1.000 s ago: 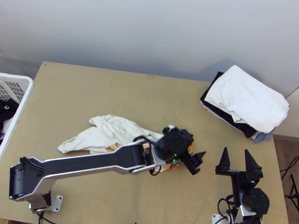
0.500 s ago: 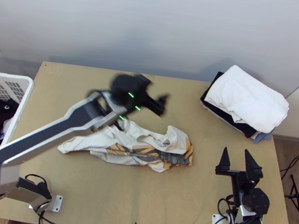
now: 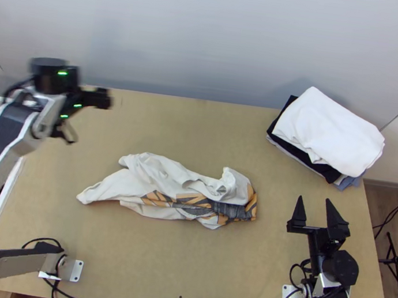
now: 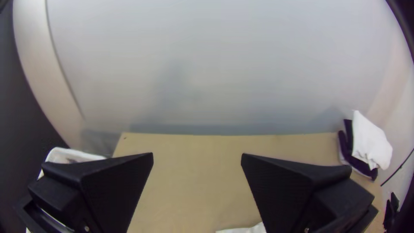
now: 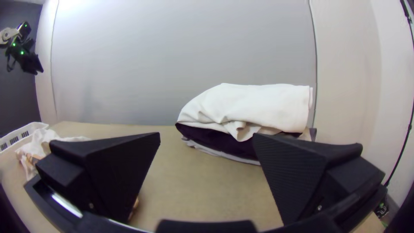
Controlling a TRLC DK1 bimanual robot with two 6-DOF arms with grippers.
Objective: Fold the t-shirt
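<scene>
T-shirt: our tee [image 3: 155, 173] lies bunched mid-table, a bit toward the left side, with the orange-and-grey print [image 3: 203, 207] running along the near side. Nothing's folded neatly yet, so we guess spreading it out comes first.
Left gripper: ours [image 4: 197, 155] is up by the table's far left corner, fingers spread apart, released, nothing between them. Well apart from the cloth, probably so we get a free look at it before picking a grab spot.
Right gripper: this one [image 3: 314, 199] sits near its own base, right of the shirt, also let go with fingers wide. Looks like we're parking it out of the way but handy for the right end.
Stack: folded clothes [image 3: 329, 133] in the far right corner, likely put there so we keep the middle of the table [image 3: 127, 256] for folding.
Basket: white one [image 4: 82, 154] off the left side, presumably our pile to be folded.
Long axis: runs left to right, roughly along the table's near edge. The tapered end [image 3: 92, 194] points left and slightly toward us, the wider, rumpled end [image 3: 240, 194] points right. Which end is the collar? Honestly, we can't tell for sure.
</scene>
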